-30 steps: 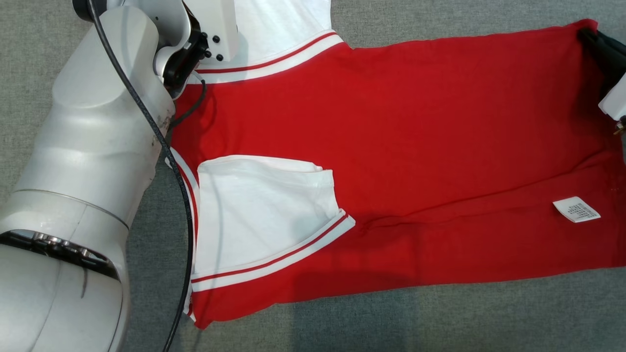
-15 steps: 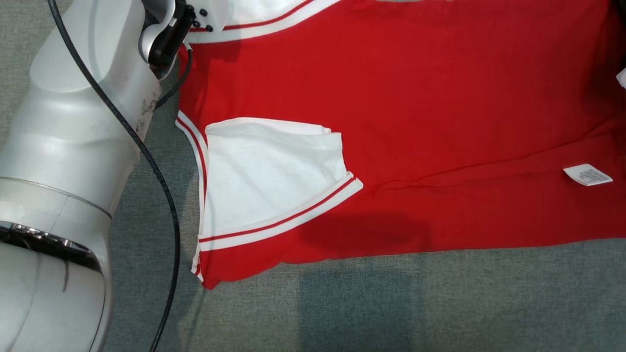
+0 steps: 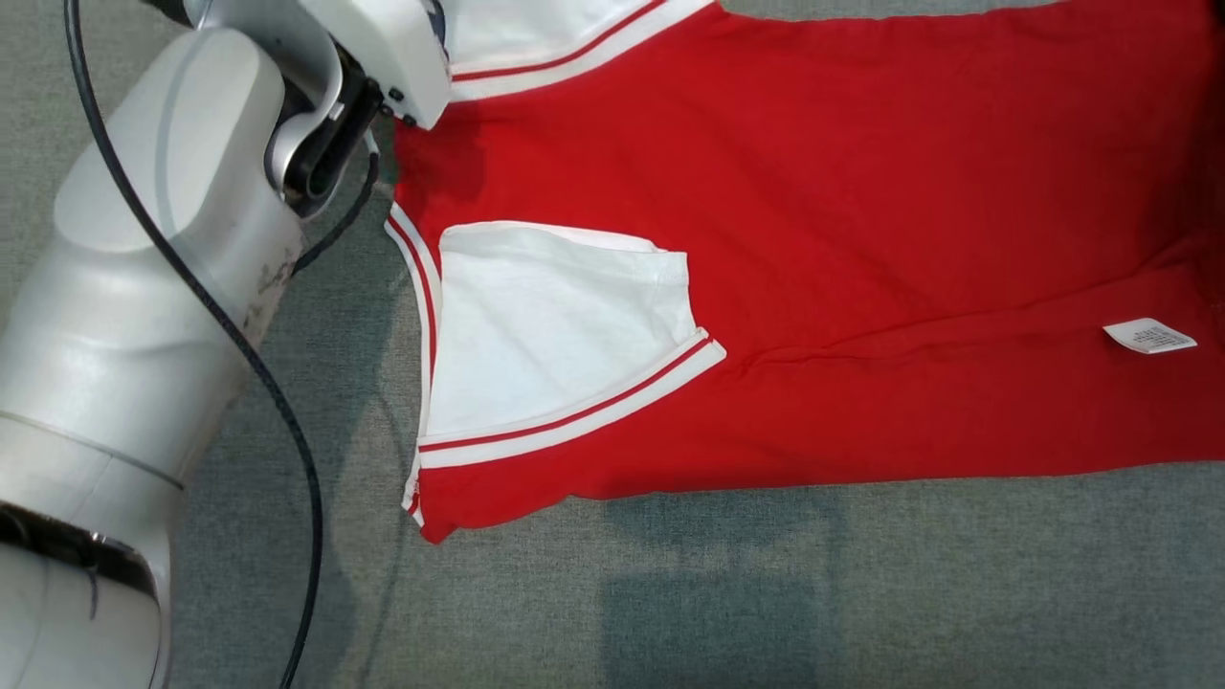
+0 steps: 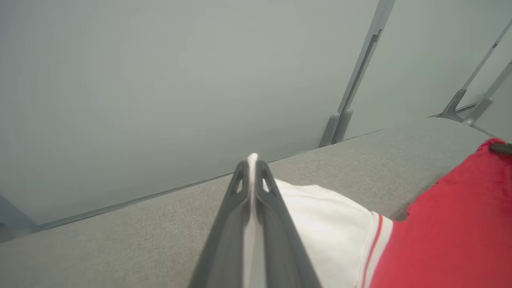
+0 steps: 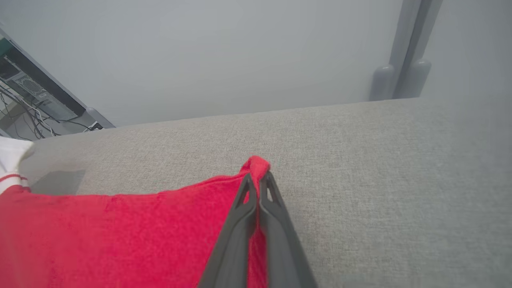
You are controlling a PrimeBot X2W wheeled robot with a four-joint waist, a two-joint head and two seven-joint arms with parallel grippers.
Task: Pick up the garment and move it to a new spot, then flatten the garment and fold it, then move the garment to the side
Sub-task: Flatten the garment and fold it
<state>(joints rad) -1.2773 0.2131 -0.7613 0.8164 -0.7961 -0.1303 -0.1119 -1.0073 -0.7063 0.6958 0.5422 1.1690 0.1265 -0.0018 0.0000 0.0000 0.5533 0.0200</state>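
Red knit with white sleeves, the garment point(image 3: 861, 239) lies spread across the grey cloth-covered bench point(image 3: 766, 593). Its near sleeve point(image 3: 555, 325) is folded in over the red body, and a care label point(image 3: 1148, 336) sits toward the hem end. A long crease runs along the lower body toward that label.

The left gripper point(image 4: 252, 168) has its jaws clenched on a thin edge of the far white sleeve point(image 4: 320, 216). The right gripper point(image 5: 259, 178) has its jaws pinched on the far red hem corner. Both grips hold only a small bite of cloth.

The step in hand looks like the flatten-and-fold. It should go best if the two arms travel together at the same height and pace, so the far edge stays straight and lightly taut between them. Pulling apart too hard risks slipping either pinch, above all the thin sleeve edge.

Carrying the edge low over the bench should let the cloth roll over itself without bunching. The far edge should land parallel to the near one without dragging the tucked sleeve out of place. The cable point(image 3: 287, 431) on the left arm point(image 3: 163, 287) hangs near the garment's end and should be kept from snagging it.
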